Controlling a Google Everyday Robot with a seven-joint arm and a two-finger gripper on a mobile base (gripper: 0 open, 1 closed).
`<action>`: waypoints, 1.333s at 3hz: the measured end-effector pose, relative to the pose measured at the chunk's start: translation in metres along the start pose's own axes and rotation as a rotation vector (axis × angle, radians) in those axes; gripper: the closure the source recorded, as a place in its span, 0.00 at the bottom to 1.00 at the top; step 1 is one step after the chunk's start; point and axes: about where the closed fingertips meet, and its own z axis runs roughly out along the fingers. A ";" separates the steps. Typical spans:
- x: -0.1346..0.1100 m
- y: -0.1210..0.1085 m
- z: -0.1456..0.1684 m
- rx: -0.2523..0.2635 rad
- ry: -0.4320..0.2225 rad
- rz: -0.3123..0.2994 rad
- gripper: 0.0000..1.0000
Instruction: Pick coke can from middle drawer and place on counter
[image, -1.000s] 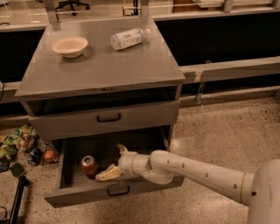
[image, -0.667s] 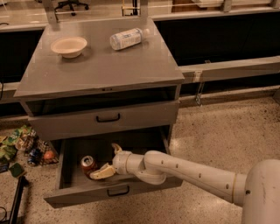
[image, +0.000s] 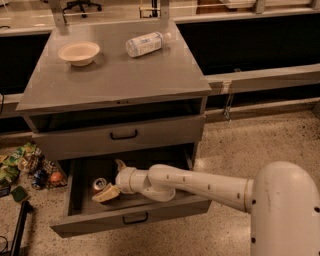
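Note:
The coke can (image: 99, 184), red with a silver top, stands upright on the floor of the pulled-out middle drawer (image: 95, 223), towards its left. My gripper (image: 112, 179) reaches into the drawer from the right, just right of the can. Its fingers are spread apart, one fingertip (image: 120, 164) behind the can and one (image: 106, 194) in front of it. The lower finger lies close against the can; no grip shows. The counter (image: 125, 80) is the grey cabinet top above.
A cream bowl (image: 79, 52) and a clear plastic bottle (image: 145, 44) lying on its side sit at the back of the counter. A shut drawer (image: 120, 136) is above the open one. Snack bags and litter (image: 25, 165) lie on the floor at left.
My gripper has moved left inside the drawer, closer to the can, with its fingers now on either side. The can has not moved.

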 end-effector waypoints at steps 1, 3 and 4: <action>0.004 0.003 0.019 -0.019 0.048 -0.047 0.00; 0.022 0.008 0.040 -0.033 0.073 -0.056 0.03; 0.028 0.012 0.042 -0.047 0.071 -0.051 0.33</action>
